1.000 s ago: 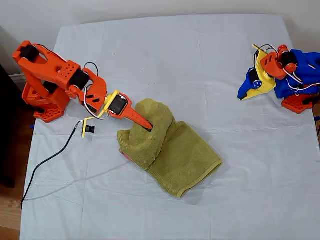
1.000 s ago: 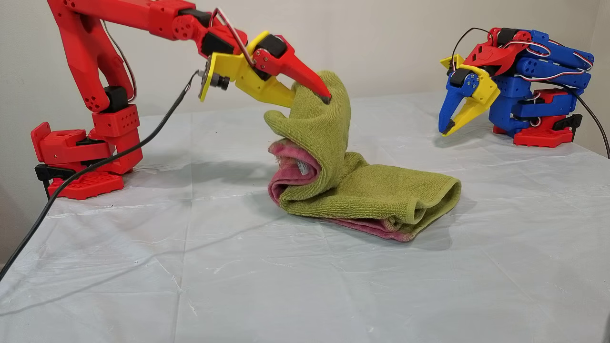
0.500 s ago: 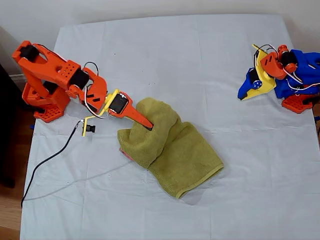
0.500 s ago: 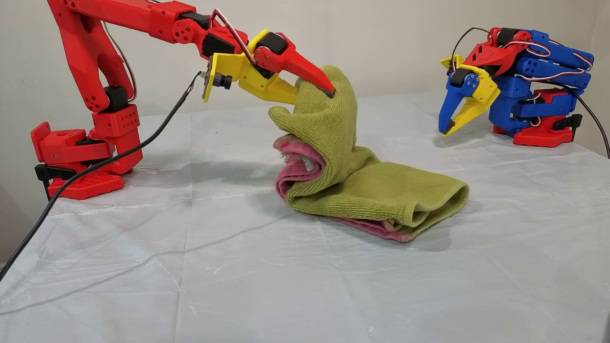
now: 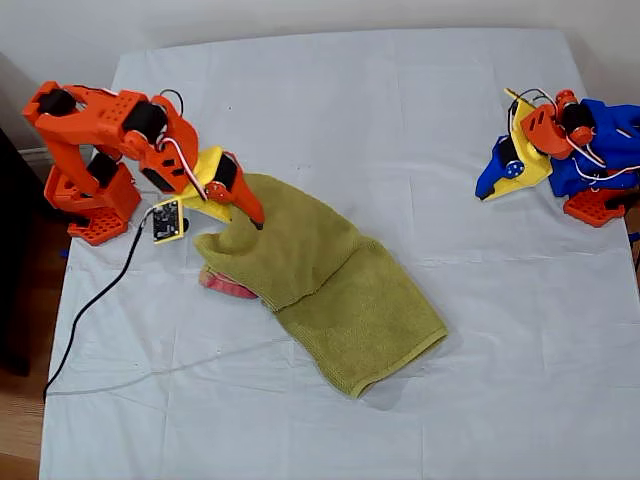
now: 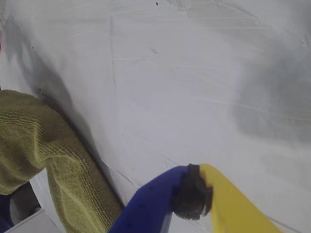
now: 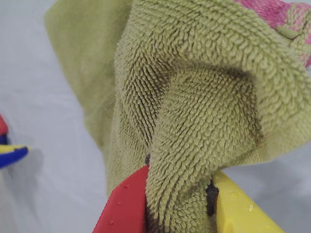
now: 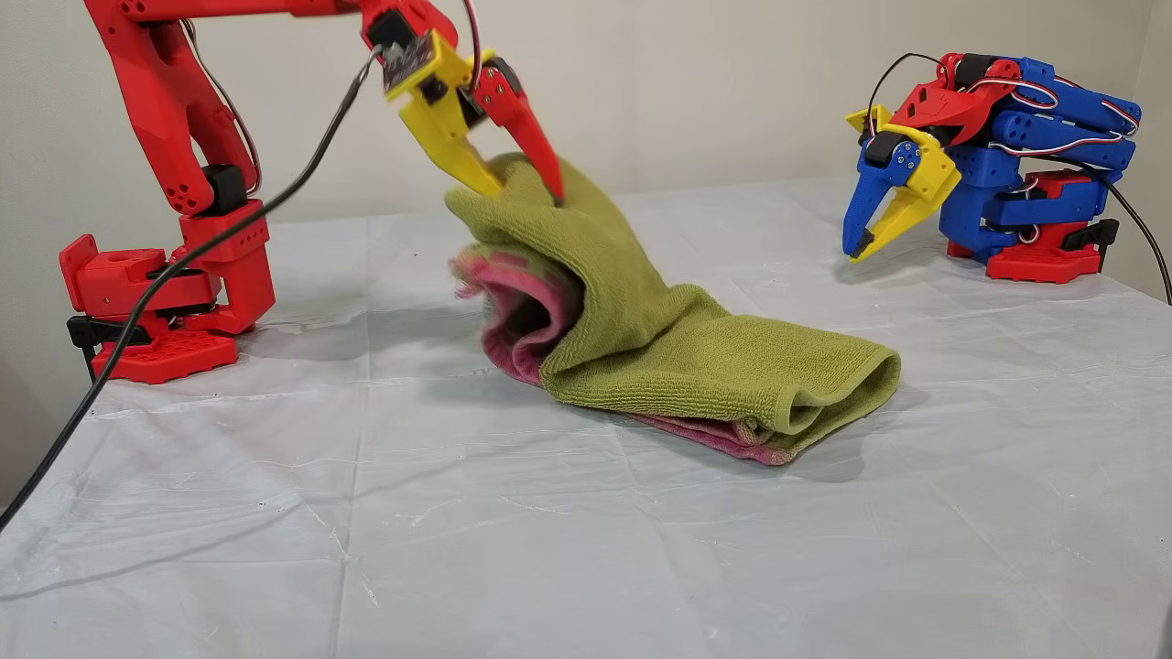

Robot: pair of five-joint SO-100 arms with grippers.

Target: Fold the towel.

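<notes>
At nine o'clock of the exterior view, my second gripper (image 5: 243, 217), clamped on the towel (image 5: 330, 280), should lay that fold flat before letting go, while my first gripper (image 8: 859, 249) rests closed at two o'clock.

Middle of the table (image 5: 300, 90): taken up by the towel (image 5: 330, 280), one end lifted off the sheet and pinched in my second gripper (image 5: 245, 215).
Left edge in the exterior view: blocked by the orange arm's base (image 5: 85, 205) and a black cable (image 5: 95, 320) trailing to the near edge.
Right edge in the exterior view: occupied by the folded blue arm, my first gripper (image 5: 490, 185) closed, well apart from the towel.
Far and near strips: bare sheet is seen.
</notes>
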